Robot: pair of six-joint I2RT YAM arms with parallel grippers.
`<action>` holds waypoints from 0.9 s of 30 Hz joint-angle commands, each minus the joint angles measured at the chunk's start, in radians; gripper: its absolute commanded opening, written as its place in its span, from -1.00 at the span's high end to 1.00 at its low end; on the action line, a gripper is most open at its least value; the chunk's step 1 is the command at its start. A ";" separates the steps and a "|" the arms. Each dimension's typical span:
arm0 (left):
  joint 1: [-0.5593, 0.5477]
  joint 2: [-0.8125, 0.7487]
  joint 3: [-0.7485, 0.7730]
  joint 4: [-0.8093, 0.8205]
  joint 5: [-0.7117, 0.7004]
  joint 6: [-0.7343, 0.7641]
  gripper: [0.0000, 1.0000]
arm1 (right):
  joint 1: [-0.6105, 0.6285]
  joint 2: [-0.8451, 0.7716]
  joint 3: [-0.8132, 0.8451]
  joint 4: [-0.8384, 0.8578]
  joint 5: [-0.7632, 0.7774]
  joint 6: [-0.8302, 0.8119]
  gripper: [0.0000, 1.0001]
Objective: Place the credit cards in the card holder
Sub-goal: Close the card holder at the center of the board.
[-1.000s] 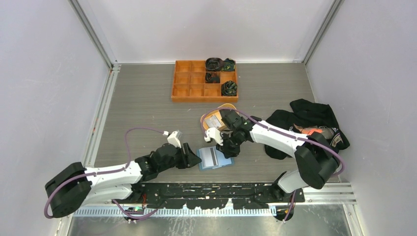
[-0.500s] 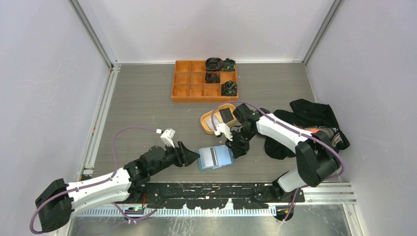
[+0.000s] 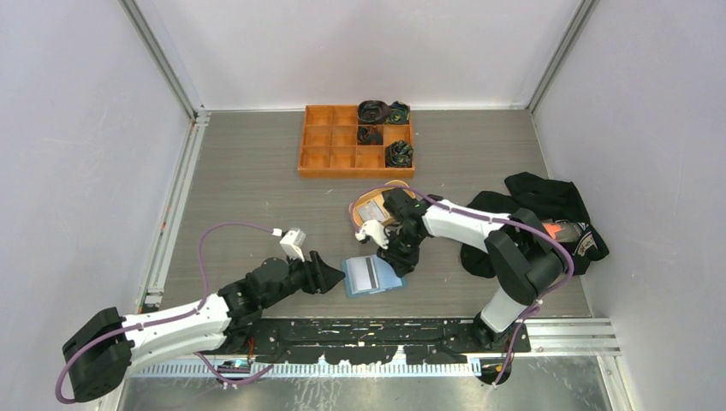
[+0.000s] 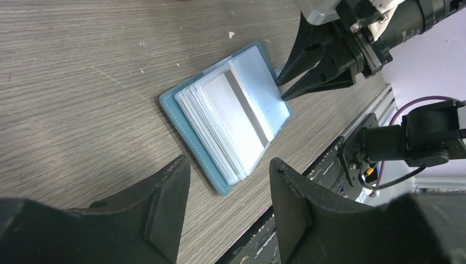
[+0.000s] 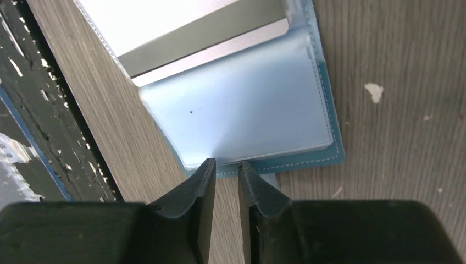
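The blue card holder [image 3: 373, 276] lies open on the table near the front edge. A white card with a grey stripe [image 4: 237, 111] sits on top of its stack of clear sleeves. My left gripper [image 4: 229, 161] is open, its fingers [image 4: 165, 203] hovering just left of the card holder without gripping it. My right gripper [image 5: 226, 163] is open by a narrow gap, nothing between its fingertips, which rest at the blue edge of the card holder [image 5: 308, 159] below an empty clear sleeve [image 5: 242, 110]. Another grey credit card [image 3: 371, 211] lies in the tan dish [image 3: 354, 208].
An orange compartment tray [image 3: 330, 141] with dark rolled items stands at the back. Black clothing [image 3: 539, 205] lies piled at the right. A black perforated rail [image 3: 377, 330] runs along the near edge. Grey walls close in both sides.
My right gripper swung out to the right of the holder and came back to its right edge. My left arm drew back and rose a little, its jaws slightly wider.
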 commanded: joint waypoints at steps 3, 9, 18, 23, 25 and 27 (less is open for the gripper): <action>0.004 0.041 -0.004 0.106 -0.006 0.016 -0.11 | 0.082 0.024 0.049 0.093 0.085 0.098 0.46; 0.004 0.108 0.001 0.142 0.004 0.011 -0.12 | 0.097 -0.002 0.058 0.105 0.049 0.130 0.45; 0.005 0.193 0.025 0.172 0.032 -0.027 -0.16 | 0.093 -0.061 0.105 0.060 -0.074 0.166 0.33; 0.005 0.196 0.025 0.156 0.029 -0.087 -0.35 | 0.047 -0.118 0.169 -0.039 -0.139 0.142 0.20; 0.005 0.192 0.025 0.144 0.026 -0.113 -0.43 | 0.011 -0.150 0.179 -0.070 -0.174 0.127 0.17; 0.004 0.186 0.023 0.128 0.025 -0.144 -0.47 | -0.030 -0.194 0.169 -0.073 -0.206 0.123 0.13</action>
